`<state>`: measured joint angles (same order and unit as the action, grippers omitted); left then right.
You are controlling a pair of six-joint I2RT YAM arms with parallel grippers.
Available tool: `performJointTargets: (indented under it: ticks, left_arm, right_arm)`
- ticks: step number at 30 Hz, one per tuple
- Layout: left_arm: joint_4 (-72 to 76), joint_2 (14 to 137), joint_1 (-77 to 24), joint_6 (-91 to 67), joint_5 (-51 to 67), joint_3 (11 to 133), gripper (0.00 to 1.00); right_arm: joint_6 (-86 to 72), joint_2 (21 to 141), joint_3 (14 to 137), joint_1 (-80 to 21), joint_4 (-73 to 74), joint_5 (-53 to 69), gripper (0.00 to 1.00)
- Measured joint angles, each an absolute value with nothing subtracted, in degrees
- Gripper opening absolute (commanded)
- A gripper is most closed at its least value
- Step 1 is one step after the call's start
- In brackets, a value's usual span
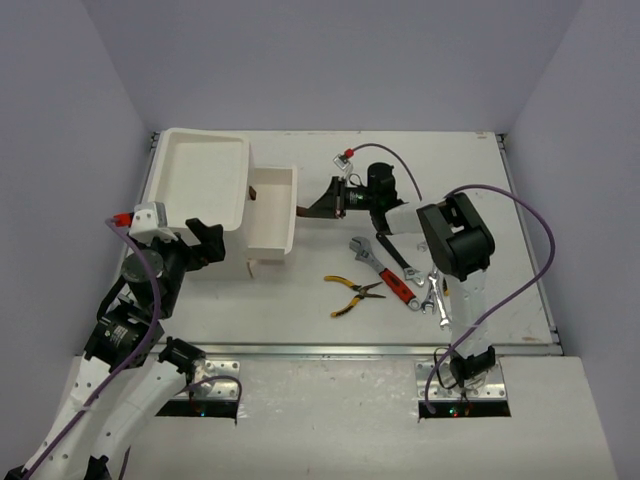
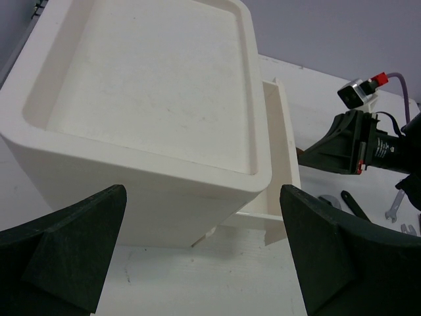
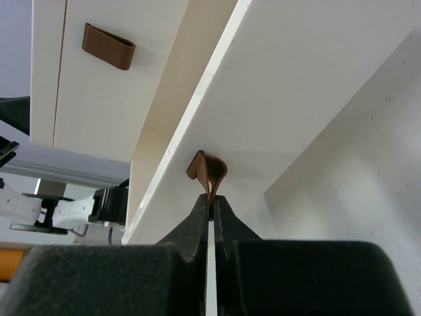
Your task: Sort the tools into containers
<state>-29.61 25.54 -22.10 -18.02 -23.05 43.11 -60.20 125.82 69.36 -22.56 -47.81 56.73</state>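
Note:
The tall white box [image 1: 238, 235] with a shallow tray top [image 1: 205, 175] stands at the back left. One drawer [image 1: 275, 212] is pulled out to the right. My right gripper [image 1: 305, 211] is shut on that drawer's dark-red knob [image 3: 209, 170], pinching it at the fingertips [image 3: 212, 201]. My left gripper [image 1: 205, 245] is open and empty just in front of the box [image 2: 164, 210], its fingers [image 2: 72, 243] wide apart. The red-handled adjustable wrench [image 1: 385, 272], yellow-handled pliers [image 1: 352, 291], a black wrench [image 1: 398, 255] and silver spanners [image 1: 432, 292] lie on the table.
A second dark-red knob [image 3: 108, 46] sits on the shut drawer above. The right arm's purple cable [image 1: 520, 215] loops out to the right of the tools. The table's metal front edge [image 1: 330, 350] runs in front of the arm bases.

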Motion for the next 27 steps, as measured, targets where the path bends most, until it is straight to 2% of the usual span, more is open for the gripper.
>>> performJointTargets:
  ticks: [1, 4, 8, 9, 10, 11, 12, 17, 21, 27]
  left_arm:
    - [-29.6, 25.5, -22.1, -18.0, -23.0, 43.1, 1.0]
    - [-29.6, 25.6, -22.0, -18.0, -22.9, 43.1, 1.0]
    - [-29.6, 25.6, -21.6, -18.0, -22.9, 43.1, 1.0]
    - [-29.6, 25.6, -21.6, -18.0, -22.9, 43.1, 1.0]
    - [-29.5, 25.6, -21.5, -18.0, -22.9, 43.1, 1.0]
    - [-29.6, 25.6, -21.3, -18.0, -22.9, 43.1, 1.0]
    - [-29.6, 25.6, -21.3, -18.0, -22.9, 43.1, 1.0]
    - [-29.5, 25.5, -21.3, -17.8, -22.9, 43.1, 1.0]
    - [-29.5, 25.5, -21.1, -17.8, -22.8, 43.1, 1.0]
    - [-29.5, 24.7, -20.8, -17.8, -22.6, 43.1, 1.0]
  right_arm:
    - [-60.1, 125.4, 68.8, -22.4, -47.8, 56.8, 0.05]
    - [-59.7, 124.5, 67.8, -22.1, -47.5, 57.2, 0.53]
    - [-59.4, 123.1, 66.7, -20.9, -46.7, 57.8, 0.62]
    - [-59.3, 122.5, 66.2, -20.4, -46.1, 57.7, 0.72]
    - [-59.3, 121.7, 65.7, -19.9, -45.4, 57.7, 0.74]
    - [-58.4, 120.4, 65.2, -19.2, -42.9, 57.0, 0.91]
    - [-57.3, 118.9, 64.5, -18.3, -40.5, 56.6, 0.98]
    - [-43.7, 108.9, 65.3, -13.6, -16.3, 46.2, 0.99]
    - [-31.6, 100.4, 67.6, -12.7, 3.2, 31.1, 0.99]
    - [-21.9, 84.0, 62.1, -13.6, 17.7, 8.4, 0.99]
